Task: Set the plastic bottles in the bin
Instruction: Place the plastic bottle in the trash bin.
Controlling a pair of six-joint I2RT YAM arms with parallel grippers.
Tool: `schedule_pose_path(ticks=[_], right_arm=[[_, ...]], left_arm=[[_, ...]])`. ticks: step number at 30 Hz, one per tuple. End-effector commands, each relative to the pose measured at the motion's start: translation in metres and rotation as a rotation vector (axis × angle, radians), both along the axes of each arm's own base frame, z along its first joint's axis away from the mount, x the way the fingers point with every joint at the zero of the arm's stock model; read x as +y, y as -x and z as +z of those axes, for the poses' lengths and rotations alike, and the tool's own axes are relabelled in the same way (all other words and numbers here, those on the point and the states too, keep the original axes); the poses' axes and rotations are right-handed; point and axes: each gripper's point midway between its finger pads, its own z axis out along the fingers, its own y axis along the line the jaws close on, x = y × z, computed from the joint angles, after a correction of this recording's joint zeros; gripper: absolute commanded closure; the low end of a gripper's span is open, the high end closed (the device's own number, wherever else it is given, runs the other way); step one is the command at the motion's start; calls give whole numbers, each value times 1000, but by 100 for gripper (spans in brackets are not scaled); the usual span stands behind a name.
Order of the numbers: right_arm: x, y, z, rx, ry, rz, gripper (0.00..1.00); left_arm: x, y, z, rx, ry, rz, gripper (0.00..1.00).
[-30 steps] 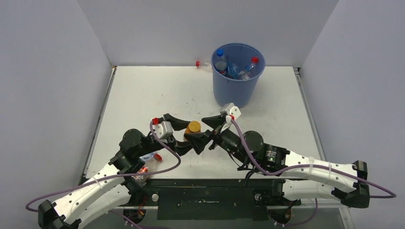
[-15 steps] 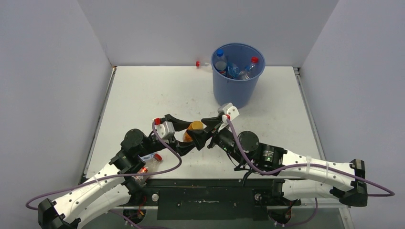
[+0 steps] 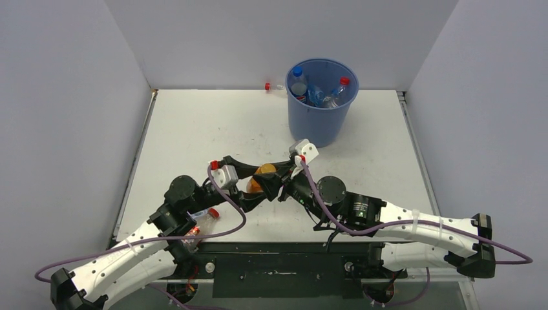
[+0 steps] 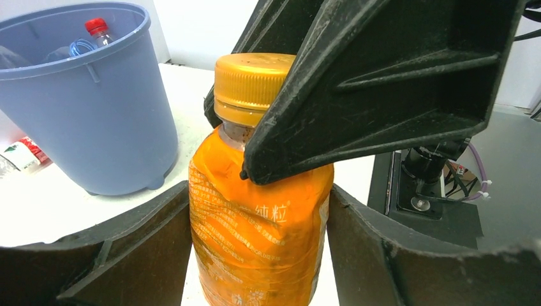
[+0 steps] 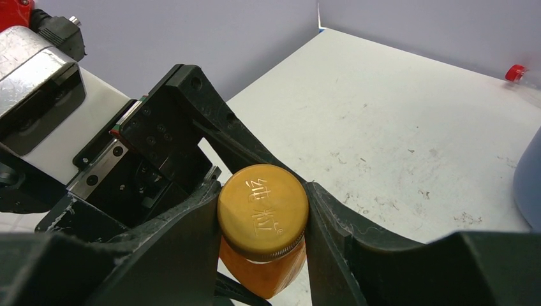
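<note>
We have the orange bottle (image 4: 258, 236) caught between both arms, a little toward the near edge from the middle of the surface (image 3: 213, 129). The left tool (image 4: 258, 220) pinches its crumpled body, one finger touching each side. The right tool (image 5: 262, 213) reaches in level from the right and is pressed together on the gold cap (image 4: 252, 86) — both fingers lie against its ribbed rim.

We read this as a handover, left to right. To do it well, we would want the right tool's hold firm before the left lets go. The cap is narrow, hard and round, so a pinch there could slip or let the bottle swing. The left fingers should spread straight apart and not drag the soft wall sideways. After that comes a lift and a carry to the bin (image 3: 321, 123), which stands by the far edge, right of the middle, with several bottles in it.

The bottle stands close to upright — cap up, long axis rising from the surface. Whether its base touches the surface we cannot tell. Hung from the cap, it should enter the bin base first.
</note>
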Motion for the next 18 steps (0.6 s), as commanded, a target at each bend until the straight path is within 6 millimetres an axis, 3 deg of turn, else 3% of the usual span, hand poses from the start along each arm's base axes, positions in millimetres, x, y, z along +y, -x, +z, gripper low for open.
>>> schedule_pose_path(ticks=[1,4,7,10,13,18], right_arm=[[-11,-10,17,-14,-16,-66,95],[-16,-12,21,-19,-6,-82,95],[-27,-17,33,-42,19,-124,95],[-44,-27,63,-83,30,-194,95],[-72,-49,100,-131,42,-322,95],[-146,-116,170,-203,-65,-587,95]], left_arm=[[3,8,29,-95,57,-7,51],[4,4,29,-89,59,25,18],[8,-1,30,-110,58,71,3],[12,-3,32,-119,79,100,4],[16,-2,35,-142,105,116,4],[29,-12,41,-150,153,212,4]])
